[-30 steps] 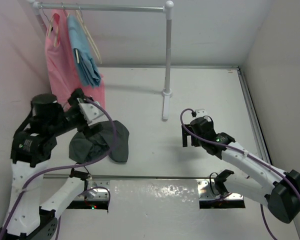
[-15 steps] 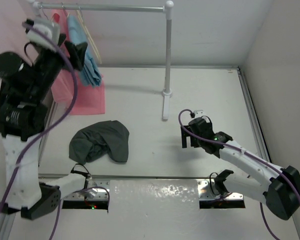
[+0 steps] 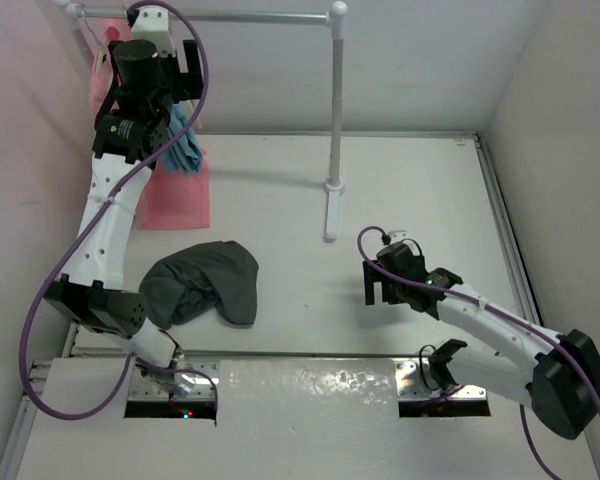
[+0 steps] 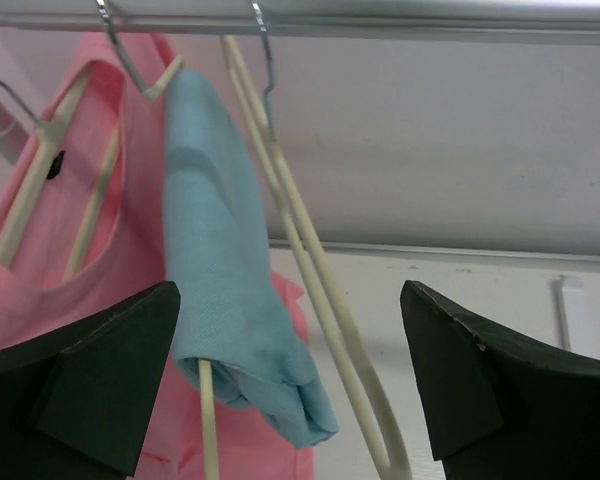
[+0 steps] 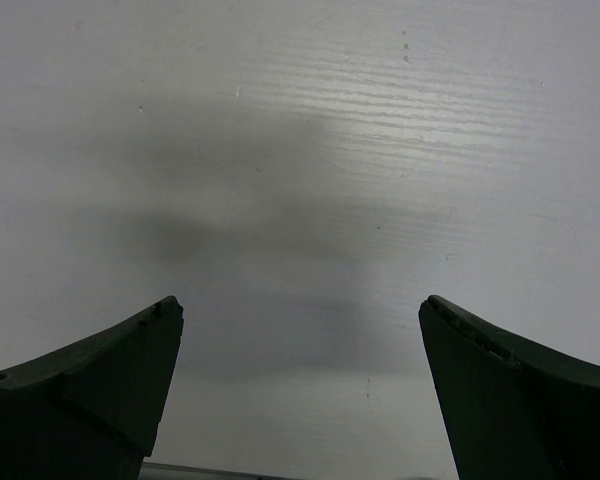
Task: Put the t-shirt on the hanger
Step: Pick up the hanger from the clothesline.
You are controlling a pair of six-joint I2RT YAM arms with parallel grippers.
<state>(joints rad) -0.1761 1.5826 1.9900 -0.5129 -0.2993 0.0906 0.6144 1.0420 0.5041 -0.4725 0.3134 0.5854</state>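
The dark grey t-shirt [image 3: 202, 282] lies crumpled on the table near the left arm's base, and nothing grips it. A bare pale beige hanger [image 4: 310, 268] hangs by its wire hook from the rail, just right of the light blue garment. My left gripper [image 3: 177, 72] is raised to the rail with its jaws wide open. In the left wrist view the hanger hangs between the two fingertips of the left gripper [image 4: 290, 295], a little beyond them, and touches neither. My right gripper [image 3: 381, 287] hovers open over bare table, and the right gripper [image 5: 300, 305] has nothing between its fingers.
A grey pipe rail [image 3: 240, 15] runs across the back on an upright post [image 3: 335, 110] with a foot on the table. A pink garment [image 4: 70, 200] and a light blue garment [image 4: 220, 250] hang at the rail's left end on their own hangers. Walls close the left and right sides.
My left arm swung up from beside the t-shirt to the rail's left end. The t-shirt stayed on the table. The right arm barely moved.
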